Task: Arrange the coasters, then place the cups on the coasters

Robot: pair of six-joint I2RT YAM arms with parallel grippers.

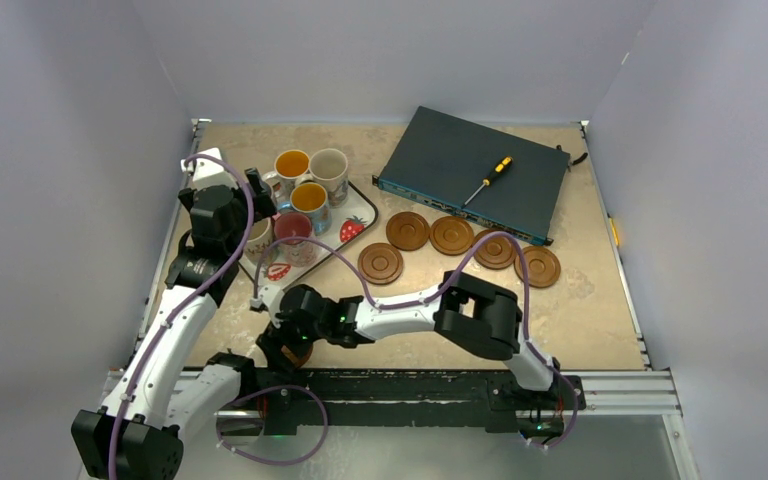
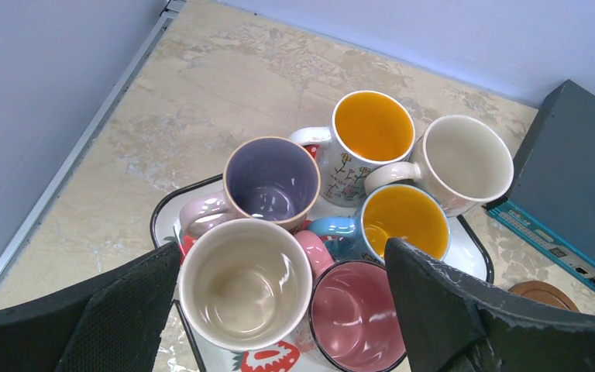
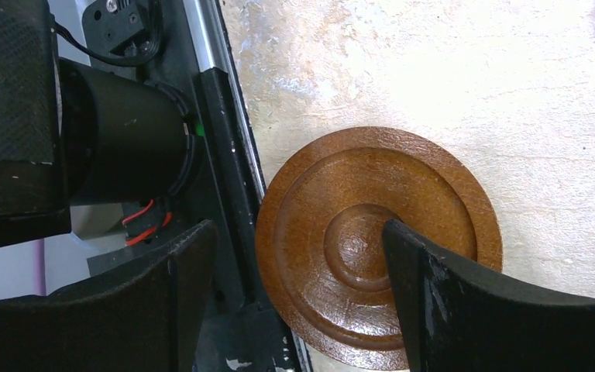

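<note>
Brown stray coaster: nearside of the tray, at the bench edge, touching the rail; it probably needs lifting out.
Right hand: fingers apart, straddling that coaster, nothing clamped.
Other coasters: five in a curved line right of the tray, ready for cups.
Cups: six crowded on the tray.
Left hand: fingers wide apart above the tray, seemingly waiting.

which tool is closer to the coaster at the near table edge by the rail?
Right. The right tool hangs open directly over that coaster; the left tool is over the mugs on the strawberry-print tray, farther back.
</note>
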